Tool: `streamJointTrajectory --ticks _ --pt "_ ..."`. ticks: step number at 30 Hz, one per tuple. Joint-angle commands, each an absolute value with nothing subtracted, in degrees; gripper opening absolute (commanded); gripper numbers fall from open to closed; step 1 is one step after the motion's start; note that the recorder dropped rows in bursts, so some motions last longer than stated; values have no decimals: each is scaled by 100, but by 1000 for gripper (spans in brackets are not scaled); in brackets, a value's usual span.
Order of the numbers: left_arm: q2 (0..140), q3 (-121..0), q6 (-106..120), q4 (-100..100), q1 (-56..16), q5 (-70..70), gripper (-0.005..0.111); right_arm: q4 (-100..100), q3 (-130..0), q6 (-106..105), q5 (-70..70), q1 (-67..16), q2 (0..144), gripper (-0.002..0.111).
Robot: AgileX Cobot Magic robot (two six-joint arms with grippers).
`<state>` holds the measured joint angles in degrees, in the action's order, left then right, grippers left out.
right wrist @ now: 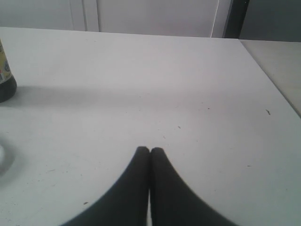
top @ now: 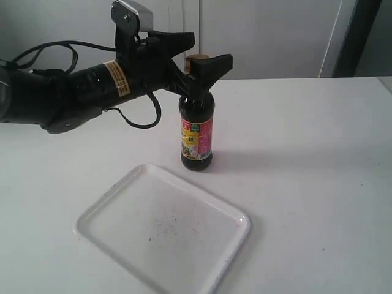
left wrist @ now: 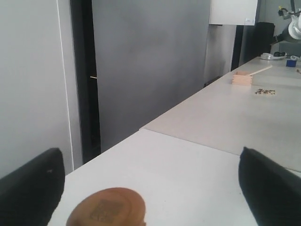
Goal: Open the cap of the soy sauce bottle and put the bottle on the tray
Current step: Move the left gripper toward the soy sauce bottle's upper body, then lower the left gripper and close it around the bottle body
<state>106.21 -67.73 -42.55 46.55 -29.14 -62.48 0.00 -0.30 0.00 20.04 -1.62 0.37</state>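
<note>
Exterior view, upright dark soy sauce bottle (top: 196, 131), orange-gold cap (top: 196, 59) closed

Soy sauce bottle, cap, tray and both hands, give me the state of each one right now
soy sauce bottle: upright on the table, beside the tray, not on it.
cap: shut.
tray: flat on the table, nothing on it.
left hand: open, fingers either side of the cap.
right hand: shut, holding nothing, away from the bottle.
</note>
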Motion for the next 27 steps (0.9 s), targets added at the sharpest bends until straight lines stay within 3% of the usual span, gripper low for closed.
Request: streamJointTrajectory --ticks 1,5,27 --pt "10533 -6920 -4219 4587 -2928 -6013 102 -43 0 0 2003 -114 0 0" --pt "10585 -7002 -4400 4587 -2928 -5569 102 -43 0 0 2003 -114 0 0" --pt "11530 -7004 -4518 4647 -2928 -5886 102 -43 0 0 2003 -114 0 0"
